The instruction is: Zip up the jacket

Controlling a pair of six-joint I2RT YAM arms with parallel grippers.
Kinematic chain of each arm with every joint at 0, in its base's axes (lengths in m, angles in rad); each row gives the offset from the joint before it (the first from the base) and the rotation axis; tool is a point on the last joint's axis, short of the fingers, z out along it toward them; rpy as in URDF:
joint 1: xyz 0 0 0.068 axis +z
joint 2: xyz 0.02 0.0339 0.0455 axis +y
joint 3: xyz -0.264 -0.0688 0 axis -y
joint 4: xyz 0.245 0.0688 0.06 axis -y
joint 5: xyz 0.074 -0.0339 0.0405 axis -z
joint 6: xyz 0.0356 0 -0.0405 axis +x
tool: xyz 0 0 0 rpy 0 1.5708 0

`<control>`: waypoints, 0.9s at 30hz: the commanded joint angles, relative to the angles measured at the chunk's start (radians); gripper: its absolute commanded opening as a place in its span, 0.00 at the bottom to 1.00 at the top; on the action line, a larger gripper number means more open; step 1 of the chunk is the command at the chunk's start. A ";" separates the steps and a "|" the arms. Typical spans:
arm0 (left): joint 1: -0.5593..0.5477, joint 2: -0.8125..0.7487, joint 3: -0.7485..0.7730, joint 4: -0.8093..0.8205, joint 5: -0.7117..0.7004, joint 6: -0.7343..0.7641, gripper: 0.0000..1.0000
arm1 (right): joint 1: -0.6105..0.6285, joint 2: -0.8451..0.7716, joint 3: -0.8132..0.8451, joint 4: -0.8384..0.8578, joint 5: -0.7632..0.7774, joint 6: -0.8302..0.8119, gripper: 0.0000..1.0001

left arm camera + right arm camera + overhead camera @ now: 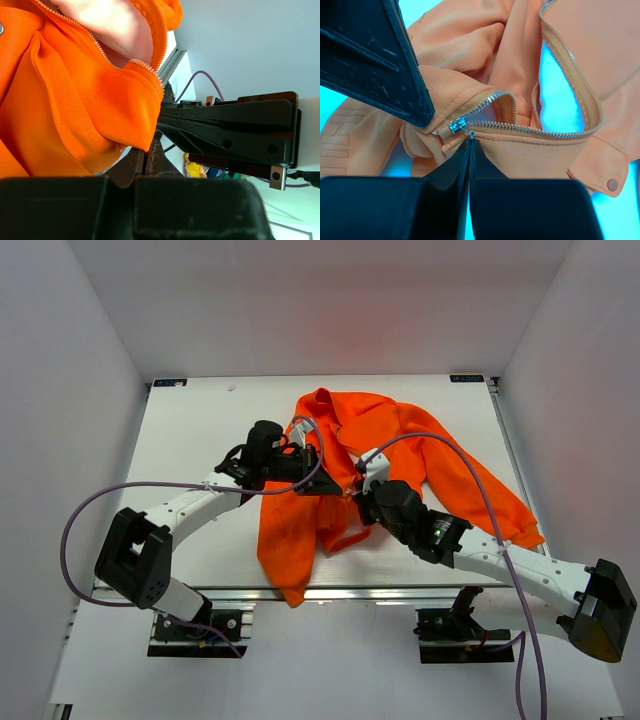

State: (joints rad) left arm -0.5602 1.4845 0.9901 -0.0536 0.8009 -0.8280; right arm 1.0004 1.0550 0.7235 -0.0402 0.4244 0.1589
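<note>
Judged to be at the very start of zipping: securing the slider (454,126) at the foot of the zipper, with no run upward yet made; finds the jacket (400,440) crumpled on the table (200,430), spreading from the centre toward 1 and 4 o'clock in the top view, its front open and the zipper teeth (535,131) parted along nearly all their length; shows the left gripper (144,152) pressed together on the jacket's bottom hem beside the zipper end, pinning the fabric as an anchor; shows the right gripper (470,145) with jaws fully together, tips meeting just at 5 o'clock of the slider, touching its small pull; cannot tell whether that pull is truly pinched or merely brushed; calls next, probably, for a sure pinch on the pull, then a steady draw toward the collar, about 12 o'clock, while keeping the hem taut; risks slipping off so small a tab, or dragging loose cloth instead of closing teeth.
</note>
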 commanded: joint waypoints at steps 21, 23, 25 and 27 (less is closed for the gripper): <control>-0.047 -0.216 -0.137 -0.509 -0.106 0.151 0.00 | -0.121 0.085 0.163 -0.150 0.297 -0.076 0.00; -0.062 -0.230 -0.162 -0.595 -0.112 0.187 0.00 | -0.157 0.108 0.163 -0.095 0.277 -0.102 0.00; -0.069 -0.285 -0.214 -0.614 -0.082 0.179 0.00 | -0.230 0.137 0.157 -0.041 0.194 -0.131 0.00; -0.069 -0.352 -0.299 -0.627 -0.069 0.156 0.00 | -0.305 0.161 0.159 0.035 0.134 -0.140 0.00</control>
State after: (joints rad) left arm -0.6155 1.2377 0.7948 -0.4694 0.6758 -0.6918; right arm 0.8150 1.1992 0.8375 -0.1448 0.5056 0.0856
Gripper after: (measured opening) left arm 0.036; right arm 0.012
